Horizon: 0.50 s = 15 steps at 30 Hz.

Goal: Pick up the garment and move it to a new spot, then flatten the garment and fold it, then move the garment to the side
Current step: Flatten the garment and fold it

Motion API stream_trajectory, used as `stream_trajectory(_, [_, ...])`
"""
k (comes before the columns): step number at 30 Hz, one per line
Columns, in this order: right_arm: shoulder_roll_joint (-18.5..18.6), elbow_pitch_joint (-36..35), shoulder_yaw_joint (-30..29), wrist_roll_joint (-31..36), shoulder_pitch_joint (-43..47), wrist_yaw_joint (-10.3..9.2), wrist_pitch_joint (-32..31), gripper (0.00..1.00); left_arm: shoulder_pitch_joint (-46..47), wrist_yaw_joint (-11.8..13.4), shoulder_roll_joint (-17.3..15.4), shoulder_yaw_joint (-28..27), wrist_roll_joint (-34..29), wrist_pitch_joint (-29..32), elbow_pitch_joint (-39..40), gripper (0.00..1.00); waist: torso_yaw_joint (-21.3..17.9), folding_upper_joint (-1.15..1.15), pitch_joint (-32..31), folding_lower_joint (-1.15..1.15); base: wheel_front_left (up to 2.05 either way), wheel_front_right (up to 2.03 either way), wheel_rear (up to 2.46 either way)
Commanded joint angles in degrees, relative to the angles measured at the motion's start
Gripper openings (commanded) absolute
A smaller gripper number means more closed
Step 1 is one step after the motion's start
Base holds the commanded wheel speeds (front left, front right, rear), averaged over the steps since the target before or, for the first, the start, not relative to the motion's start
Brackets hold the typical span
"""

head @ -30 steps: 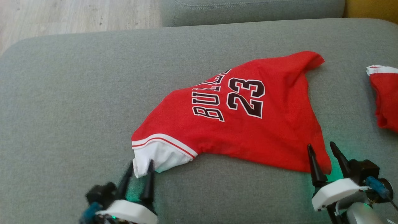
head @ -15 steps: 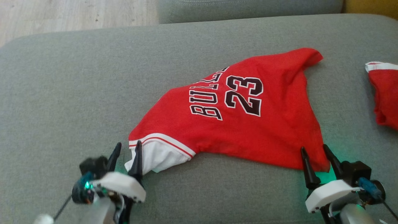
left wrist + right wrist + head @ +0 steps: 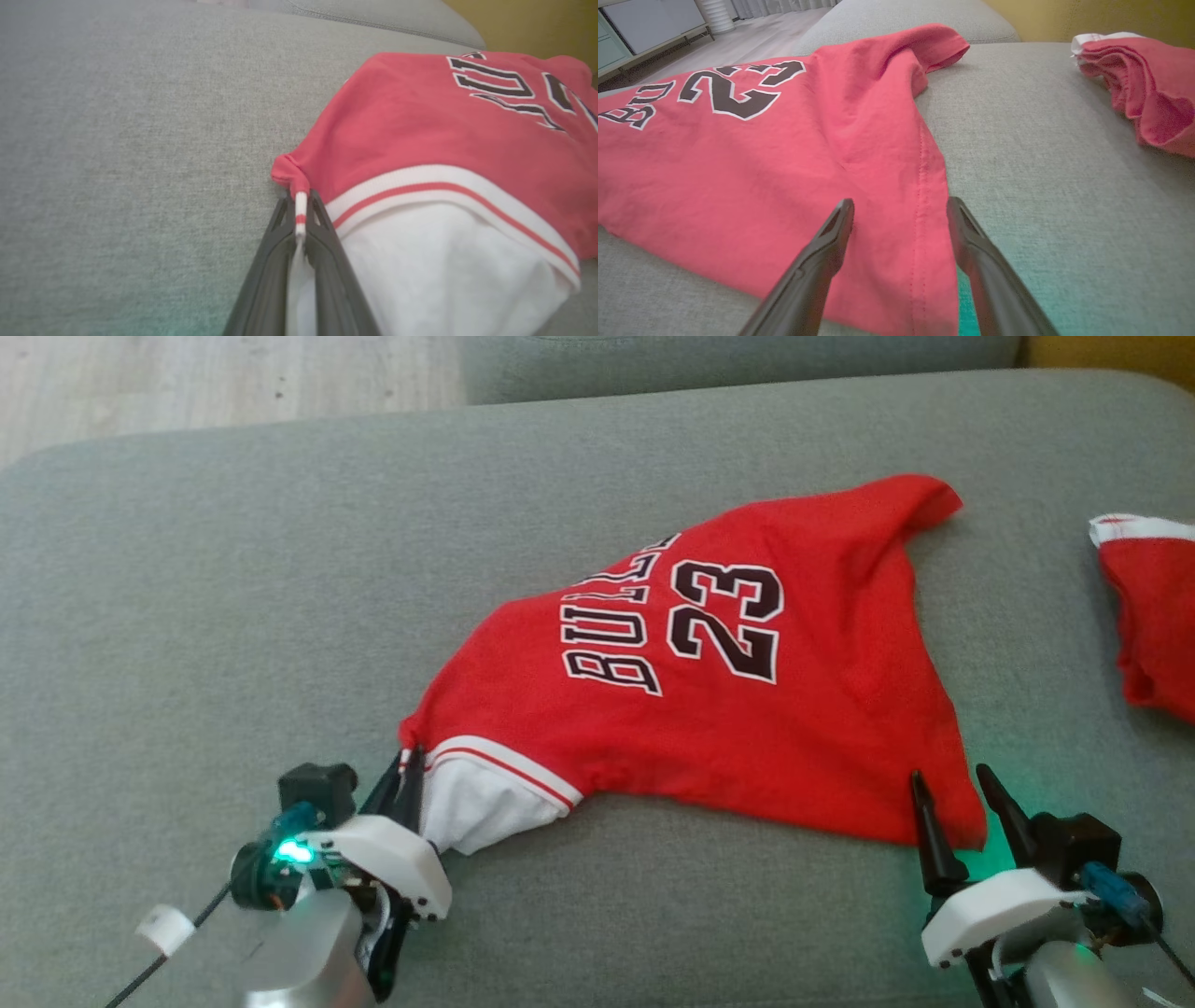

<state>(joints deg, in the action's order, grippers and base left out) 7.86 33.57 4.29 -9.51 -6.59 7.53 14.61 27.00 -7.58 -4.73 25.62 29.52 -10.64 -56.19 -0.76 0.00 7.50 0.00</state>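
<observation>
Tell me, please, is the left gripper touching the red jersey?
Touching. In the left wrist view the left gripper is shut on the red jersey, its striped trim pinched in the jaws.

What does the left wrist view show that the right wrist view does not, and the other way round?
Left wrist view: the left gripper shut on the white-and-red striped trim at a corner of the red basketball jersey, white inner fabric beside it. Right wrist view: the right gripper open, straddling the jersey's stitched edge, a second crumpled red garment farther off, and pale wooden floor. Shared: the jersey's black lettering and the grey fabric cushion.
</observation>
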Motion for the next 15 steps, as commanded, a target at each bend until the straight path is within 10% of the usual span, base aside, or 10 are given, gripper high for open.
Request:
stream_trajectory(1, [-0.06,-1.41,0.86,0.27,-1.19,-0.04,0.39,1.00,1.04,0.09,-1.16,-0.66,0.00,-1.19,1.13,0.00,0.57,0.00,-0.47,0.00,0.00,0.00,0.00])
stream_trajectory(15, [-2.87,1.63,-0.62,-0.41,3.24,-0.04,0.39,1.00,-3.37,0.24,-1.32,5.97,-4.61,-4.34,25.96,0.00,8.37,0.00,-8.12,0.00,0.00,0.00,0.00])
